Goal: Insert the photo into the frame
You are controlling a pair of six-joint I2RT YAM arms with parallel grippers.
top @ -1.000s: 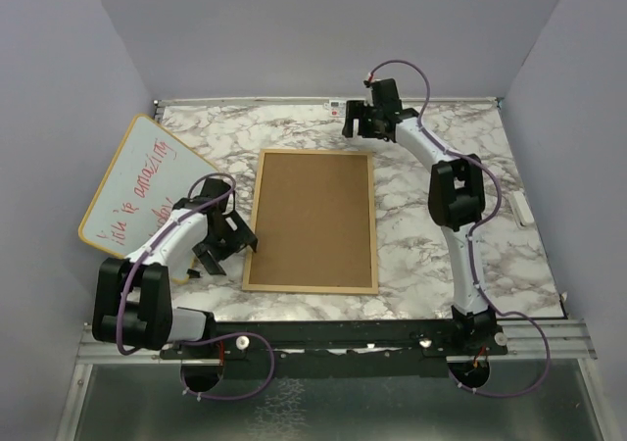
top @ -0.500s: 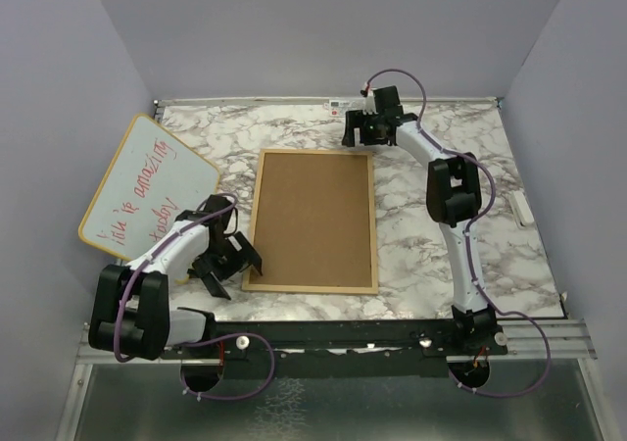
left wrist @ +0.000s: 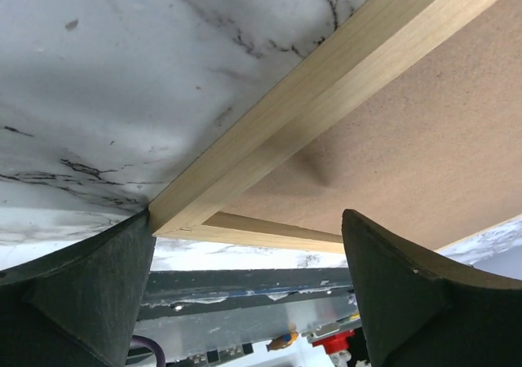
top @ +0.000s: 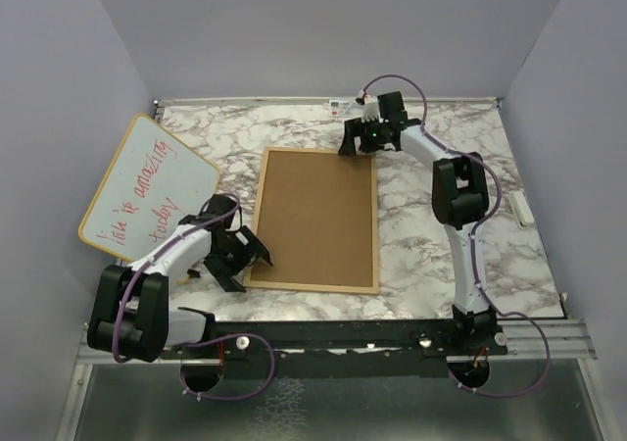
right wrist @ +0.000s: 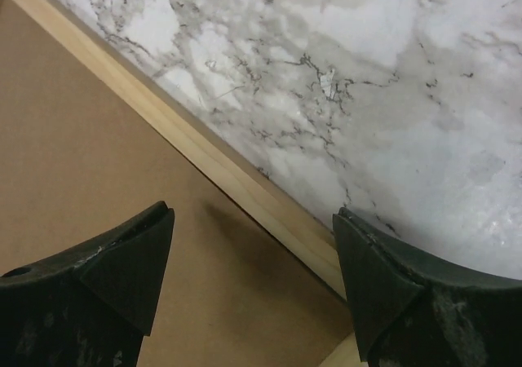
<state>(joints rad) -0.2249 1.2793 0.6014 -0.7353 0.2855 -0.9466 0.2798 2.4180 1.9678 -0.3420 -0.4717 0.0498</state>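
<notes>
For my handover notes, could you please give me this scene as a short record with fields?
frame: lies flat on the marble table, back side up
backing board: brown fibreboard, seated inside the frame
photo: not in view
left tool: open, at the frame's near-left corner
right tool: open, over the frame's far-right corner
whiteboard: red handwriting, at the table's left edge

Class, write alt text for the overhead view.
A light wooden picture frame lies brown fibreboard backing up on a marble table, the left gripper at its near-left corner, the right gripper at the far-right, jaws open. A whiteboard with red handwriting sits left.
</notes>
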